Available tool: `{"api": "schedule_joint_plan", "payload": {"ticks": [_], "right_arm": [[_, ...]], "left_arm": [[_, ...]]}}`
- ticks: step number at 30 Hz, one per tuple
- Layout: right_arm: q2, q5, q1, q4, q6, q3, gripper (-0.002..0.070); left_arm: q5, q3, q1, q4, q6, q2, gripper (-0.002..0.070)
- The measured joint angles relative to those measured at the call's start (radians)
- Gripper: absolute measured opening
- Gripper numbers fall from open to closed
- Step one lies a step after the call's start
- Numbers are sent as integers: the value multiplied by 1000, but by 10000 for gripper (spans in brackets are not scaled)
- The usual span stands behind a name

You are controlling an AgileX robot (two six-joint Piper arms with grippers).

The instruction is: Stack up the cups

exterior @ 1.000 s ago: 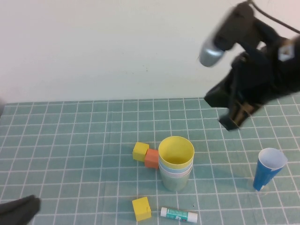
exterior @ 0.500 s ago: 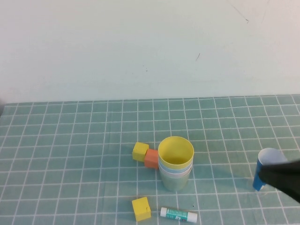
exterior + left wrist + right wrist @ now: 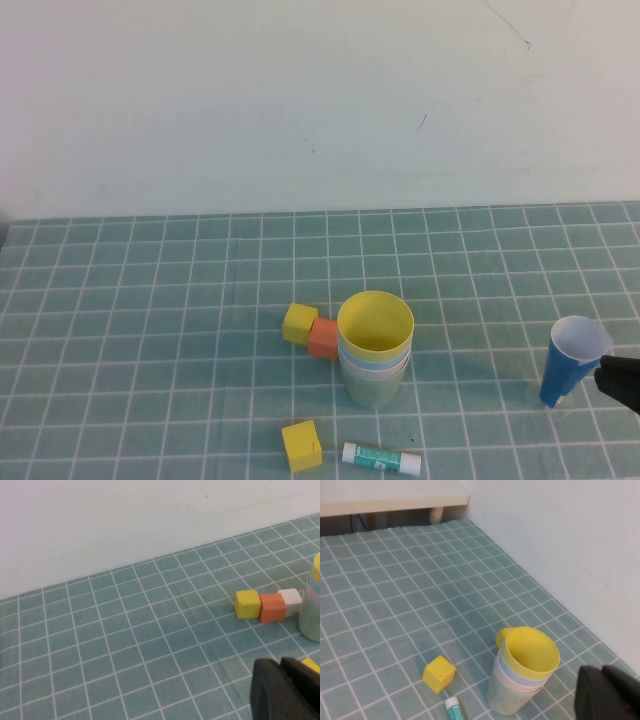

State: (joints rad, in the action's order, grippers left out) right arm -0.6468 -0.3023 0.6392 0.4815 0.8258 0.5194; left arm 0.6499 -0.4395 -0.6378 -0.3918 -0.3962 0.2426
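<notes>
The cups (image 3: 375, 350) stand as one nested stack near the middle of the bench (image 3: 150, 300), a little toward the front edge. The yellow cup (image 3: 375, 325) sits on top, its mouth open and empty. Under its rim peeks a thin band of the light blue cup (image 3: 376, 362), then a pale pinkish band, and the green cup (image 3: 372, 390) carries them all at the bottom. The right wrist view shows the same order: yellow, blue, pink (image 3: 520, 686), green. The stack looks upright and seated evenly, with no cup tilted or left out.

So to my eye the job is done: all four small cups are in one another, and nothing of like kind stands loose on the bench. The tall dark blue cup (image 3: 572, 360) at the right stands apart and seems not to belong to the set.

Just beside the stack on its left lie an orange block (image 3: 323, 339) and a yellow block (image 3: 299, 323), touching each other. A second yellow block (image 3: 301, 445) and a glue stick (image 3: 381, 458) lie in front of the stack.

Both arms are drawn back to the near edge. The right gripper (image 3: 622, 385) shows only as a dark tip at the right border, just beside the dark blue cup; its fingers are closed and hold nothing. The left gripper (image 3: 285, 690) is seen only in its own wrist view, high over the bench and well clear of the stack, fingers pressed together and empty.

What is left, I judge, is nothing but parking the arms.
</notes>
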Motion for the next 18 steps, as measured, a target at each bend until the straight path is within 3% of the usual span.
{"api": "schedule_joint_plan", "payload": {"ticks": [10, 18], "right_arm": [[-4, 11, 0, 0, 0, -8, -1], [34, 226, -6, -131, -3, -128, -1]], "left_arm": [[0, 0, 0, 0, -5, 0, -1], [0, 0, 0, 0, -5, 0, -1]]}}
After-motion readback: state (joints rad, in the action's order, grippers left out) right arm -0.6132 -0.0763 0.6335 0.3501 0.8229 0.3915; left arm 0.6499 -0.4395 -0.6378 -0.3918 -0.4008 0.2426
